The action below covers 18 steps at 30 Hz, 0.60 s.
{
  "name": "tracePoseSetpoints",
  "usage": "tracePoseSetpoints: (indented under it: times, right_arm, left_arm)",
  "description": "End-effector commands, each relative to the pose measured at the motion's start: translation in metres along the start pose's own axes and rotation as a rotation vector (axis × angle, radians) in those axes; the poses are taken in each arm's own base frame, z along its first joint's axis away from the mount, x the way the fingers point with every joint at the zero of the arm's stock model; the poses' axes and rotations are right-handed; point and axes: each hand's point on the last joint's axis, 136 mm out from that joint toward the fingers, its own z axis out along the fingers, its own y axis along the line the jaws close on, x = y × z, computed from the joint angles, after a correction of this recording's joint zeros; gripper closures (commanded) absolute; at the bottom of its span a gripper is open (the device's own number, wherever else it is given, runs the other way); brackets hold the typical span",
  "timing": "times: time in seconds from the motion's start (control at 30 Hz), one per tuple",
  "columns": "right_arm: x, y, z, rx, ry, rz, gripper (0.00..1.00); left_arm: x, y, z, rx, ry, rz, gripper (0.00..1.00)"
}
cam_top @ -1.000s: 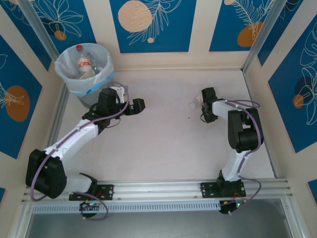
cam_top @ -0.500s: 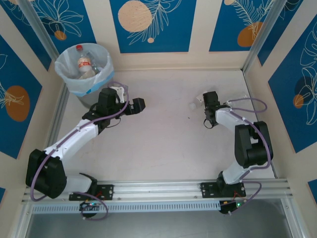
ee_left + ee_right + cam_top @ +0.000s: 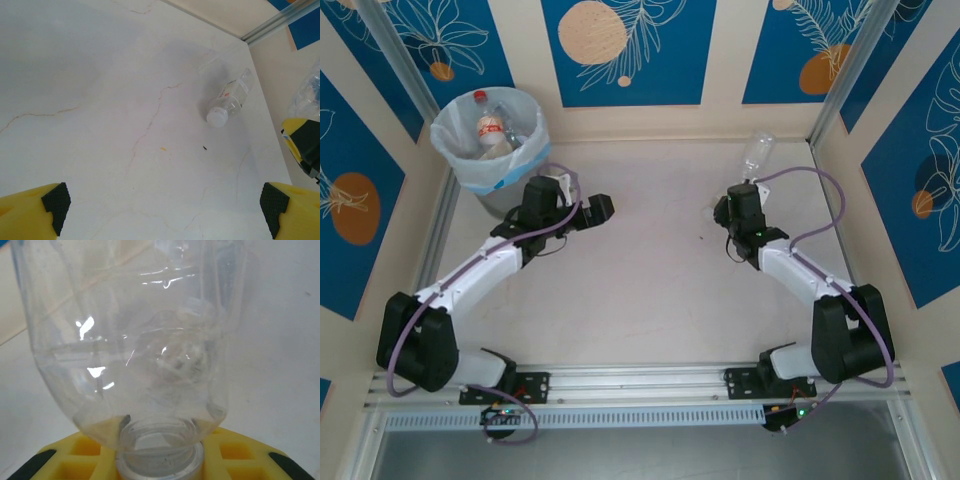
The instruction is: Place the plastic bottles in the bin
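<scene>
So the right gripper (image 3: 738, 200) is pinching a clear bottle (image 3: 150, 340) by its neck, over on the right. With the bin (image 3: 485, 172) sitting far left, I'd guess a long carry across comes next. The left gripper (image 3: 164, 207) hangs spread wide.

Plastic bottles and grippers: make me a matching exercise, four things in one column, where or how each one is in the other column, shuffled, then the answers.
1. left gripper
2. right gripper
3. white-capped bottle
4. red-capped bottle

A. inside the bin
B. open, holding nothing
C. lying on the table
D. shut on a clear bottle

Pairs: 1-B, 2-D, 3-C, 4-A
</scene>
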Motion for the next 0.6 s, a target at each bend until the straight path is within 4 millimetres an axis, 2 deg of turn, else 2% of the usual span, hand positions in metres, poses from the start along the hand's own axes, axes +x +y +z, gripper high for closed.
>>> tracePoseSetpoints:
  times: [0.0,0.13,0.27,0.4,0.57]
  right_arm:
    - [-0.009,0.036,-0.012,-0.187,-0.006,-0.157,1.00]
    - [0.007,0.072,-0.027,-0.416,0.046,-0.280,1.00]
    - [0.025,0.104,-0.047,-0.621,0.046,-0.428,1.00]
    - [0.035,0.125,-0.065,-0.742,0.062,-0.506,1.00]
    - [0.045,0.150,-0.086,-0.856,0.135,-0.502,1.00]
  left_arm:
    - [-0.017,-0.013,0.000,0.035,-0.036,-0.016,0.01]
    - [-0.020,-0.026,0.004,0.094,-0.017,-0.013,0.01]
    - [-0.024,-0.068,0.002,0.297,0.031,0.018,0.01]
    - [-0.032,-0.101,-0.008,0.448,0.042,0.058,0.01]
    - [-0.042,-0.119,-0.021,0.518,-0.009,0.167,0.01]
